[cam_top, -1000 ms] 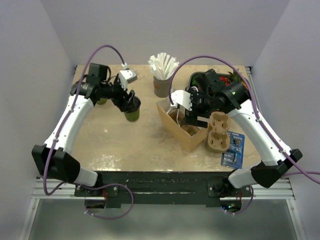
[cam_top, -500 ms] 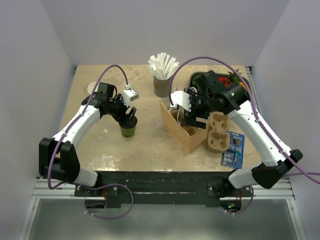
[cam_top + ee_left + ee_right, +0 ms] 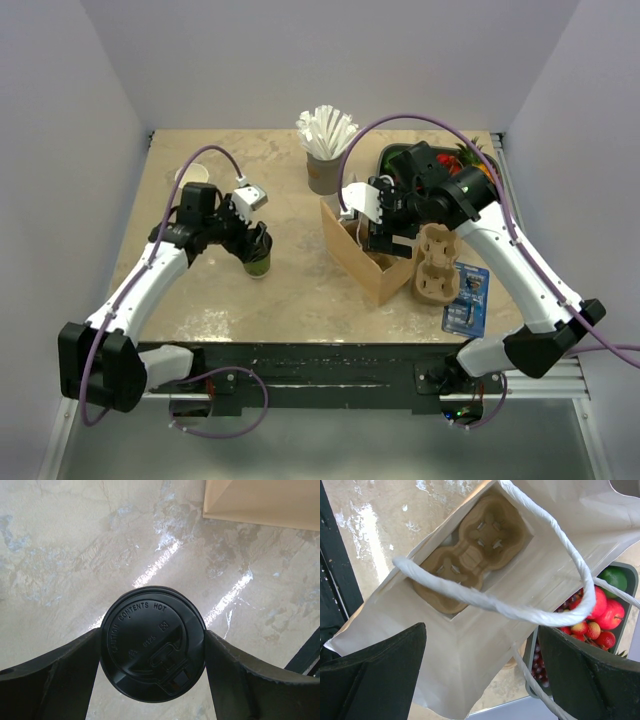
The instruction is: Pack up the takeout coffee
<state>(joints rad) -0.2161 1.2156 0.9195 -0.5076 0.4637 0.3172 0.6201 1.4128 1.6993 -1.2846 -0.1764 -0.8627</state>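
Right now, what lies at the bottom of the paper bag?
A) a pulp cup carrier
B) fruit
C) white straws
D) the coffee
A: the right wrist view looks down into the open bag and shows a brown carrier on its floor; the coffee is outside the bag.

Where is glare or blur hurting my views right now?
Left wrist: white glare streaks on the table, yet the lettering on the takeout coffee lid is sharp. Right wrist: a glare patch on the table at top left; paper bag and cup carrier inside evenly lit, crisp. Top external: soft, even light, no blur.
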